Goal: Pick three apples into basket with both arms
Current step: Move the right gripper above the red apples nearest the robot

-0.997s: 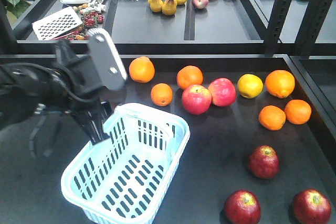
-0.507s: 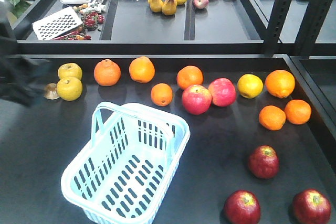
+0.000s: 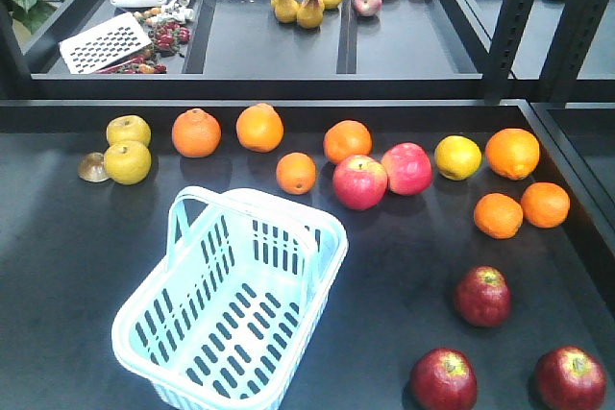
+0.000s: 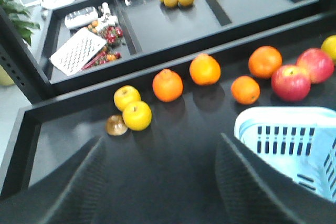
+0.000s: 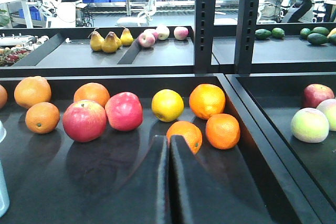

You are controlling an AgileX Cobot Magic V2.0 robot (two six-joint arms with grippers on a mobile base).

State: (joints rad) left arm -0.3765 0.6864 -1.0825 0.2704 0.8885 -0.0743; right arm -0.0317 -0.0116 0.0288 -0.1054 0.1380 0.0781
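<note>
Three dark red apples lie at the front right of the black table: one [image 3: 482,296] farther back, one [image 3: 444,379] and one [image 3: 571,377] at the near edge. The pale blue basket [image 3: 325,229] stands empty at the front left, its handle raised. Neither arm shows in the front view. In the left wrist view my left gripper [image 4: 160,142] is open above bare table, with the basket [image 4: 252,124] just to its right. My right gripper [image 5: 169,139] is shut with nothing in it, and an orange [image 5: 187,131] lies just beyond its tips. No dark apples show in the wrist views.
Two pinkish-red apples [image 3: 359,181] [image 3: 407,168], several oranges [image 3: 259,127] and a yellow fruit [image 3: 457,156] lie across the table's middle. Two yellow fruits [image 3: 127,161] sit at the left. A raised lip and back trays with pears [image 3: 309,9] and a grater [image 3: 104,42] stand behind. Black uprights [image 3: 519,7] rise at the right.
The left arm, which stood over the basket's left end a second ago, has drawn away to the left and out of the front view. Basket and fruit have not moved.
</note>
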